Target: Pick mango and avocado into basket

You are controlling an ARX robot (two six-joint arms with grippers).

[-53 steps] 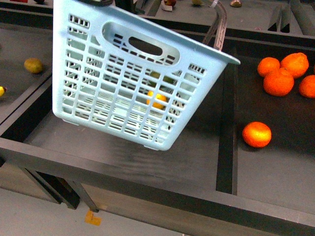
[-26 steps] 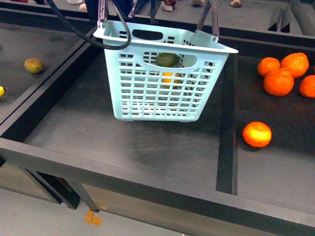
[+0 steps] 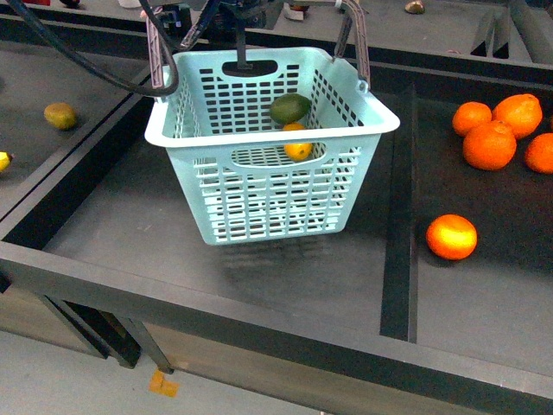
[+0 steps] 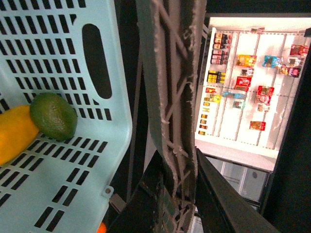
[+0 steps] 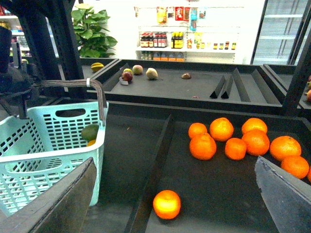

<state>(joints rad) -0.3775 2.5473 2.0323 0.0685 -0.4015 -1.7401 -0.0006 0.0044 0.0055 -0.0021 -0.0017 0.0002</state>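
Nearest the robot runs the dark front rail of the desk [image 3: 259, 303], and just behind it the basket [image 3: 259, 186] sits low over the middle bay, tilted a little toward the viewer; from the front view I cannot tell whether its floor touches the desk or hangs just above. It appears to be carried by its handles [image 3: 354, 39], which are swung upright and gathered overhead, the natural way to move a loaded basket without spilling it. Inside, against the far wall, the mango [image 3: 298, 149] lies low and the avocado [image 3: 290, 108] rests beside it, touching; the left wrist view shows the same pair pressed together on the slotted floor, likely rolled there by the tilt. So both fruits look already collected, and what remains is probably only setting the basket down level. The left tool is not itself visible: its wrist view is filled by a handle strut [image 4: 172, 97] running close past the lens, which suggests it grips the handle, but I cannot tell how its jaws stand. The right tool [image 5: 175, 194] is held wide and empty, well clear of the basket. To the right, a loose orange [image 3: 450, 236] lies apart from a cluster of oranges [image 3: 505, 130] farther back.
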